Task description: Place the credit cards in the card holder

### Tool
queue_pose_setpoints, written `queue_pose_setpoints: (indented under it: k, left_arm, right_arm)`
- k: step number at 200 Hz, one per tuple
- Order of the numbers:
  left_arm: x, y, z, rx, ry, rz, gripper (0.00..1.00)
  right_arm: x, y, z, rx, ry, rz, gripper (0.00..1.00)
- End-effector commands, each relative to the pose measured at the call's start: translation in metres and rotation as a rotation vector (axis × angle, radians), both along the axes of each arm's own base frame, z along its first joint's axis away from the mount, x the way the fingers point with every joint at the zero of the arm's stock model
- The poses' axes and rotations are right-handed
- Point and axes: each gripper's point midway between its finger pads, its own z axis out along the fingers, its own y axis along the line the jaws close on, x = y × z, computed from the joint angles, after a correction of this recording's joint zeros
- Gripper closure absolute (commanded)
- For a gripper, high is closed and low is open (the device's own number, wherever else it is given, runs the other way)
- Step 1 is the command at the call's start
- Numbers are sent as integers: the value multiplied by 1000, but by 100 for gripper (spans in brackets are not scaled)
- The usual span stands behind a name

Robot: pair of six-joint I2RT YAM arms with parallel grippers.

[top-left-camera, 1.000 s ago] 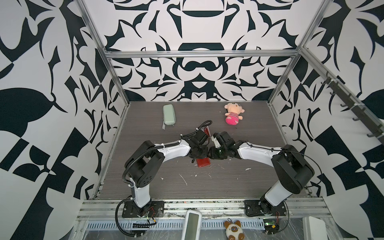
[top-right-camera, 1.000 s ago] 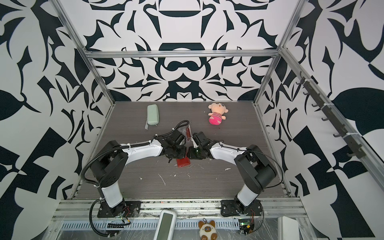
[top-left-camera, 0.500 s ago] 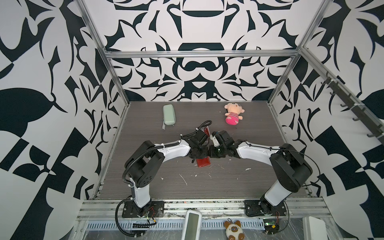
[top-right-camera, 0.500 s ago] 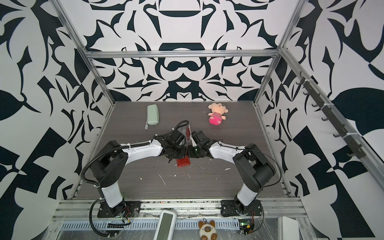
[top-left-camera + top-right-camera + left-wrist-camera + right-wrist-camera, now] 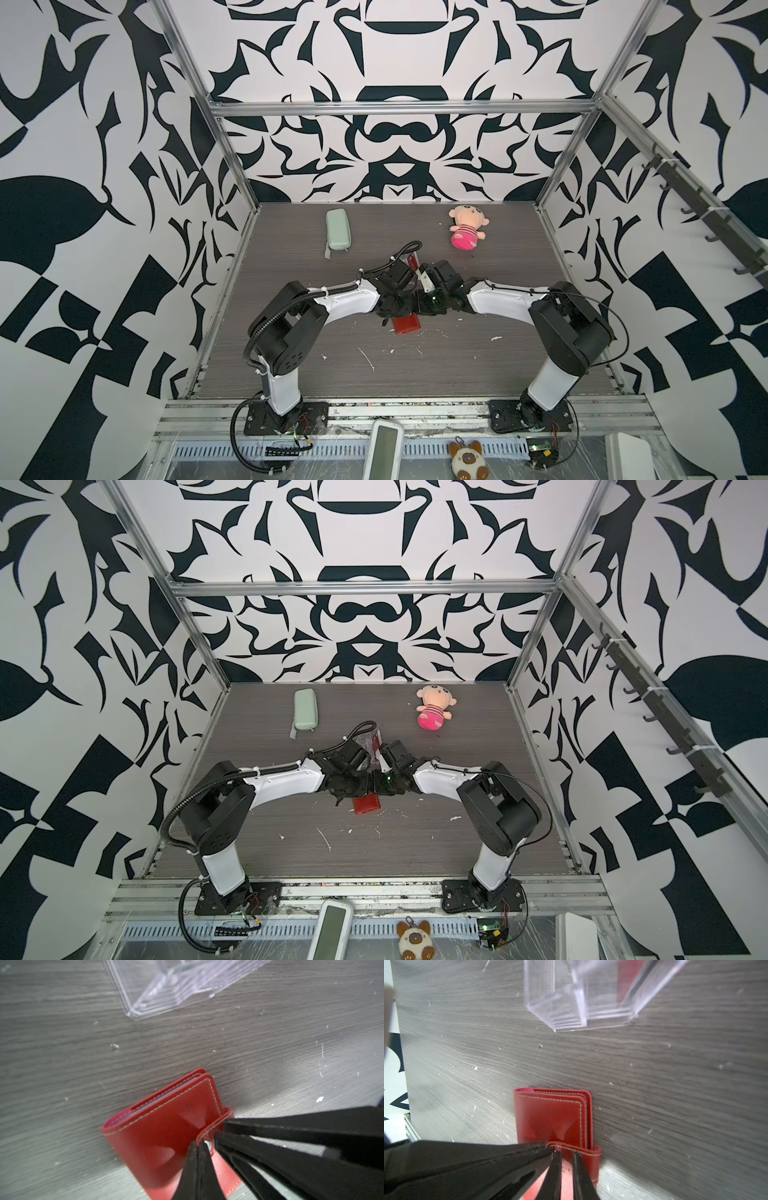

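The red card holder [image 5: 406, 325] [image 5: 166, 1126] [image 5: 550, 1118] lies closed on the table, its snap tab folded over one edge. My left gripper [image 5: 199, 1144] is shut with nothing between its fingers, and its tip rests on the cover beside the snap. My right gripper [image 5: 566, 1154] is shut on the holder's tab, and red leather shows between its fingers. In both top views the two grippers meet over the holder's far end. A red credit card [image 5: 625, 980] [image 5: 412, 262] stands in the clear acrylic box [image 5: 581, 1001] [image 5: 166, 991] just beyond.
A pale green zip case [image 5: 338, 235] lies at the back left and a pink plush doll [image 5: 466, 232] at the back right. Small white scraps dot the grey table [image 5: 498, 353] in front of the holder.
My right gripper's jaws have narrowed onto the tab, and that arm has edged left towards the holder. My left gripper has stayed shut in place.
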Motion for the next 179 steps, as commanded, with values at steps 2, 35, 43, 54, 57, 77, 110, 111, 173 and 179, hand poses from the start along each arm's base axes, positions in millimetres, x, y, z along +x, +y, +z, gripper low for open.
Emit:
queue_pose_setpoints:
  k: [2,35,43,54,57,77,110,111,173,179]
  left_arm:
    - [-14,12,-5,39,36,2,100]
    - [-17,9,-3,14,44,-9,100]
    - [-17,6,-1,-2,45,-14,100]
    - [-17,4,1,-18,42,-19,100]
    - [-17,3,2,-20,41,-19,100]
    - [-16,-1,6,-41,38,-25,100]
    - [-14,-7,14,-68,27,-31,100]
    - [-13,-7,15,-69,27,-32,100]
    - [-16,-10,20,-98,29,-39,100]
    - [-15,-11,21,-101,29,-39,100]
  right_arm:
    - [3,10,3,1,-2,15,84]
    - [-2,6,0,-31,9,24,85]
    - [-2,6,1,-33,6,23,85]
    - [-2,5,4,-33,-3,23,85]
    - [-2,5,5,-33,-4,22,84]
    - [-1,4,10,-33,-18,21,84]
    - [-1,1,11,-45,-26,15,83]
    - [-1,1,11,-45,-26,15,83]
    - [-2,-1,6,-55,-20,13,82]
    - [-2,-1,6,-55,-20,13,82]
